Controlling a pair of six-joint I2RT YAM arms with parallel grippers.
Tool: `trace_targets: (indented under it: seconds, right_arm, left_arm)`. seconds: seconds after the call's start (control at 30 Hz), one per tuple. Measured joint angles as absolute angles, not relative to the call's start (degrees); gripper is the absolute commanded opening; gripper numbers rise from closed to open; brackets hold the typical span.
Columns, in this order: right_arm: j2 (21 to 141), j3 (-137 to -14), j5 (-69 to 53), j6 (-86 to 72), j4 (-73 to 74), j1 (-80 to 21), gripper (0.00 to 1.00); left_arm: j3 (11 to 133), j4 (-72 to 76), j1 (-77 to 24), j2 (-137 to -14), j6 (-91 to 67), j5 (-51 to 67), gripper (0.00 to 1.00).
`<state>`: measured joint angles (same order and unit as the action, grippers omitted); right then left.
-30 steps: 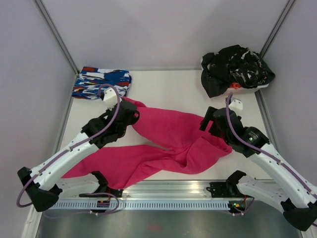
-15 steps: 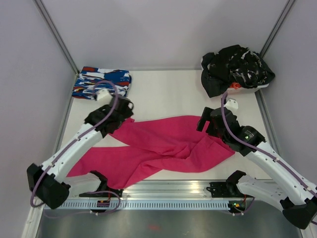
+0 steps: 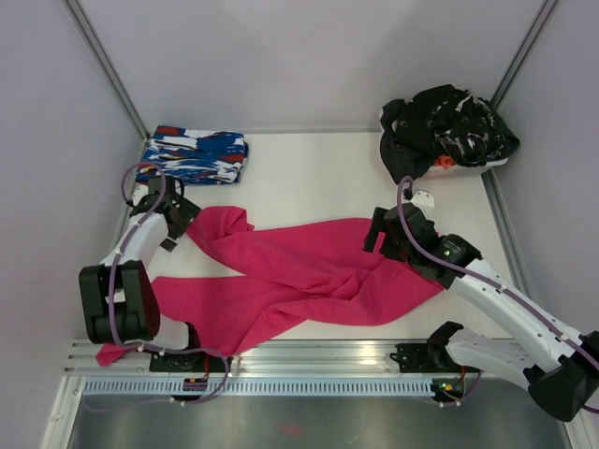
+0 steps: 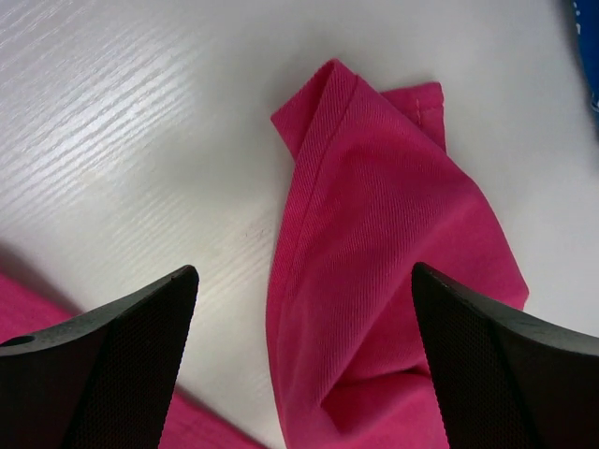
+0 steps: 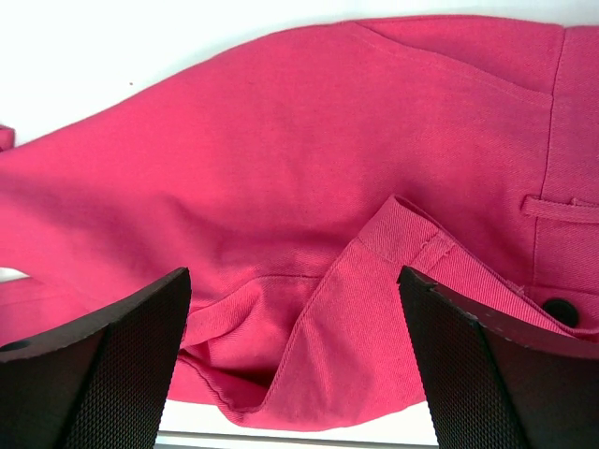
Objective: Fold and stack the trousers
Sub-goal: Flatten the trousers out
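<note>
Trousers (image 3: 309,271) are lying crumpled, not yet folded, just beside the patterned garment (image 3: 192,156). Left gripper (image 4: 304,271) and right gripper (image 5: 295,271) are hovering spread, empty. Straightening seems to be going on; next is calling for pinching the leg cuff (image 4: 374,103) and waistband (image 5: 402,234)

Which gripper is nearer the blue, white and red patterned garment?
Left. The left gripper hangs just short of the blue, white and red patterned garment, by the magenta-pink trousers' leg end; the right gripper sits far to the right, over their waist.
</note>
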<state>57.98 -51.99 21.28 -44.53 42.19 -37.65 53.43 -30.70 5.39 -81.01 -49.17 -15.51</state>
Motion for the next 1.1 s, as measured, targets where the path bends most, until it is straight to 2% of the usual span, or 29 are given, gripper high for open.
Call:
trace_targets:
  seconds: [0.1,0.3,0.33,0.37,0.4,0.43,0.5,0.53,0.6,0.77,0.93,0.97,1.0,1.03,1.1]
  right_arm:
    - [56.9,-52.0,21.4,-44.2,42.1,-37.6,0.98]
    - [55.4,-51.7,22.1,-44.2,42.0,-37.6,0.98]
    - [55.3,-51.7,22.3,-44.2,42.0,-37.6,0.98]
    - [55.3,-51.7,22.4,-44.2,42.0,-37.6,0.98]
    - [55.2,-51.7,22.7,-44.2,42.0,-37.6,0.98]
    - [55.2,-51.7,22.9,-44.2,42.0,-37.6,0.98]
    - [55.2,-51.7,23.3,-44.2,42.0,-37.6,0.98]
    - [55.2,-51.6,23.6,-44.2,42.0,-37.6,0.98]
    - [55.2,-51.5,24.0,-44.3,42.0,-37.6,0.98]
    - [55.2,-51.0,24.5,-44.7,42.0,-37.6,0.98]
    - [56.2,-50.9,24.5,-45.0,41.8,-37.3,0.98]
    - [56.8,-50.9,24.5,-45.0,41.5,-37.2,0.98]
    - [57.6,-50.9,24.4,-45.0,41.1,-37.0,0.98]
    - [58.5,-50.9,24.2,-45.0,40.6,-36.8,0.98]
    - [60.3,-50.9,23.7,-44.8,39.7,-36.5,0.98]
  left_arm:
    - [53.3,-26.8,7.9,-84.7,-48.6,-13.1,0.98]
    - [53.3,-18.8,8.9,-93.0,-48.0,-9.1,0.88]
    - [53.3,-17.9,8.9,-94.1,-48.0,-8.5,0.79]
    - [53.3,-17.2,8.9,-95.0,-47.9,-8.3,0.76]
    - [53.3,-16.6,8.9,-95.6,-47.7,-8.1,0.7]
    - [53.8,-16.0,8.9,-96.0,-47.5,-7.8,0.47]
    - [54.4,-15.2,8.9,-96.8,-46.9,-7.4,0.24]
    - [54.5,-14.8,8.9,-97.1,-46.7,-7.3,0.04]
    - [54.6,-14.9,8.9,-97.1,-46.0,-7.4,0.02]
    - [54.7,-21.9,8.8,-90.9,-46.8,-15.1,0.02]
    - [54.5,-30.4,8.7,-67.4,-47.3,-27.8,0.02]
    - [54.1,-30.4,8.6,-61.8,-47.0,-29.4,0.06]
    - [53.3,-29.7,8.6,-56.7,-46.3,-30.2,0.13]
    - [52.1,-29.2,8.6,-52.2,-45.5,-30.9,0.51]
    - [49.3,-27.7,8.7,-45.7,-43.4,-29.8,0.99]
